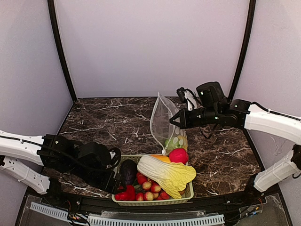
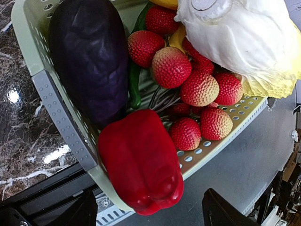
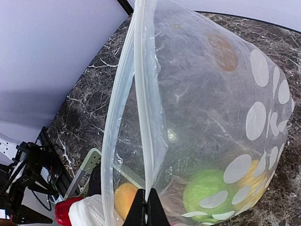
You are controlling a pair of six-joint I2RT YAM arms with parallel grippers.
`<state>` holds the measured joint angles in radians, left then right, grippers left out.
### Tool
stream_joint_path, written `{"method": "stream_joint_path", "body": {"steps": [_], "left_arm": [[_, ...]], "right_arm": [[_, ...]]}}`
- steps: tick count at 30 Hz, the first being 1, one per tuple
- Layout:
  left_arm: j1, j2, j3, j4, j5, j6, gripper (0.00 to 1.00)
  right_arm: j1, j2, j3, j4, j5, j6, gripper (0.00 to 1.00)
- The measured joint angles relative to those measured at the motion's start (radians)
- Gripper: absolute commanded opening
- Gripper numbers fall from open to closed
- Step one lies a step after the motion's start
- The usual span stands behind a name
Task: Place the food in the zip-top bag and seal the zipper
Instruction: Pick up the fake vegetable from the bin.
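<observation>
Here, right pincer (image 3: 145, 200) pinches the zip-top bag (image 3: 197, 113).

From my seat I see a dark marbled table (image 1: 108, 117) with a pale green slotted basket (image 1: 153, 202) at its near edge. A dark purple eggplant (image 2: 89, 61) lies along the basket's left wall, with a slim green chili (image 2: 135, 84) just beside it and a heap of red lychees (image 2: 170, 67), some paler, across the middle and front. Behind the table my feed shows plain lilac-grey walls (image 1: 150, 42) and black poles (image 1: 60, 47) in the back corners, and a pale slotted strip (image 1: 155, 220) runs along the bottom below the basket.
</observation>
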<state>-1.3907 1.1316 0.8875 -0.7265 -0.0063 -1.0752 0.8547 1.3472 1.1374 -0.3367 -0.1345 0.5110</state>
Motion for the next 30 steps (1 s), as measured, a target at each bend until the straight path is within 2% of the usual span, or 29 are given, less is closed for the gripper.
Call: {"method": "stream_joint_path", "body": {"steps": [6, 30], "left_arm": [[-0.001, 0.015, -0.015, 0.016, 0.0, -0.028, 0.7], [-0.002, 0.112, -0.027, 0.096, 0.034, -0.053, 0.62]], "right_arm": [[0.0, -0.011, -0.013, 0.004, 0.001, 0.002, 0.0], [0.0, -0.012, -0.02, 0.026, 0.0, 0.0, 0.0]]}}
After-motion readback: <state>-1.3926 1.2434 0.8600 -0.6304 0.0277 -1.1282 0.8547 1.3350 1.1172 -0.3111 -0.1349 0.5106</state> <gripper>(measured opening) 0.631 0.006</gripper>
